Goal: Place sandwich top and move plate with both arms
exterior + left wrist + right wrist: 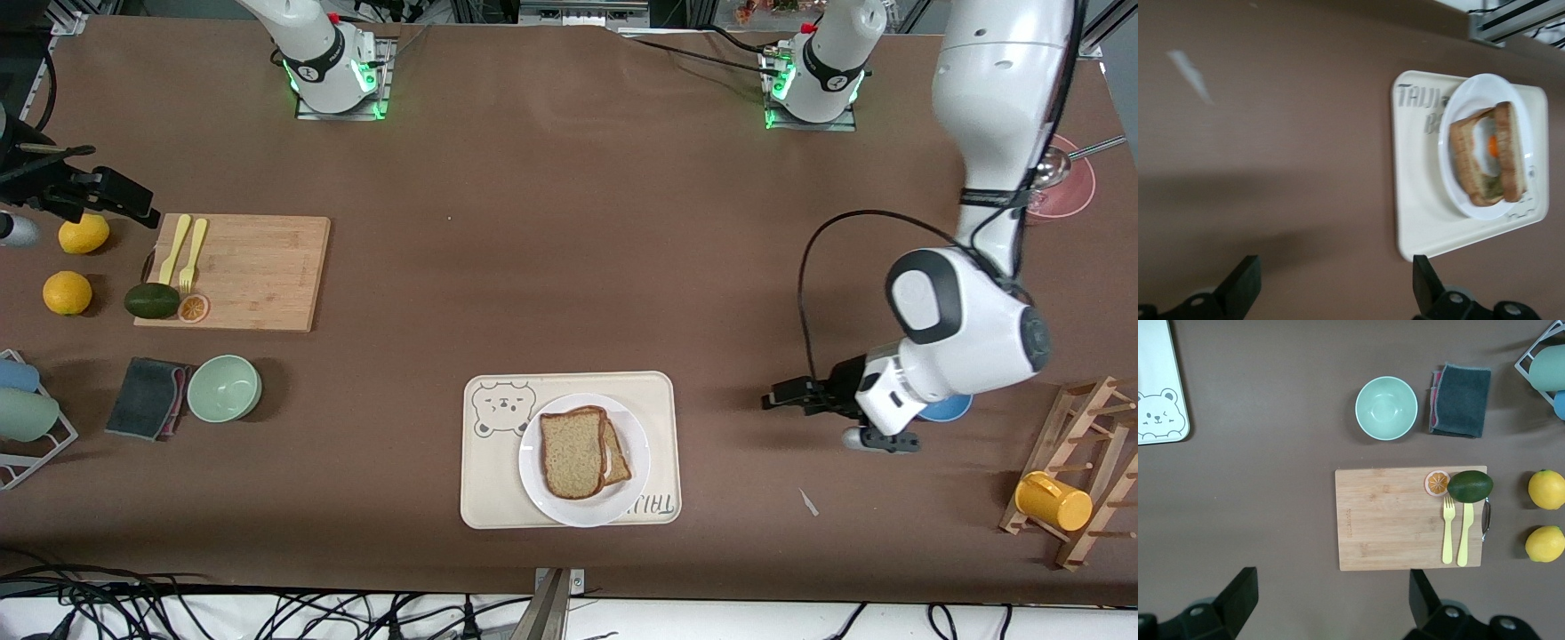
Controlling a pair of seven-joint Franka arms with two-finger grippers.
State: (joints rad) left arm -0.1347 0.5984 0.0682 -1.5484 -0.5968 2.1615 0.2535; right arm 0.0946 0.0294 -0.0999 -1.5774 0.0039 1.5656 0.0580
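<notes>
The sandwich top (pixel 573 454) is shown on the plate (pixel 622 507) near the tabletop's front edge; the left tool (pixel 788 394), fingers apart, is nearer than the open right tool (pixel 93 197).

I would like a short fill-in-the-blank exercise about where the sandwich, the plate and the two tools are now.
1. The sandwich top lies on the other slice, on the white ____.
2. The plate rests on the cream ____ with a bear print.
3. The left tool is open, at the tray's left-arm end, over the bare ____.
4. The avocado lies on the wooden ____, off to one side of the open right tool.

Missing words: plate; tray; table; board
</notes>
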